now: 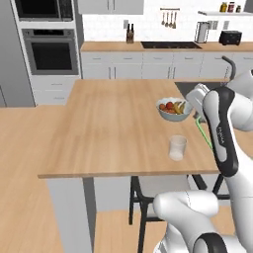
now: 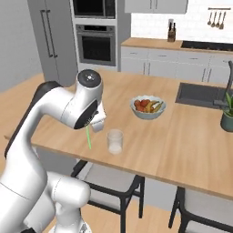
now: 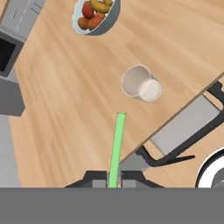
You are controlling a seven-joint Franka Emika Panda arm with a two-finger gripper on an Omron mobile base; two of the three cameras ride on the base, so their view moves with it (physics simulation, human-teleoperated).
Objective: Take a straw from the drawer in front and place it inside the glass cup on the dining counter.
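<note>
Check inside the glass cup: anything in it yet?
Nothing is in the glass cup; its pale bottom shows. The straw is shut in the gripper, short of the cup.

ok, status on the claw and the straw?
Claw shut on straw. Straw above dining counter, short of glass cup. Fruit bowl well aside.

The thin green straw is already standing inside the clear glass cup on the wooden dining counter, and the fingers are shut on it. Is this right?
Not quite. The thin green straw is outside the clear glass cup, short of its rim, as the hand view shows. The fingers are indeed shut on it, above the wooden dining counter.
</note>
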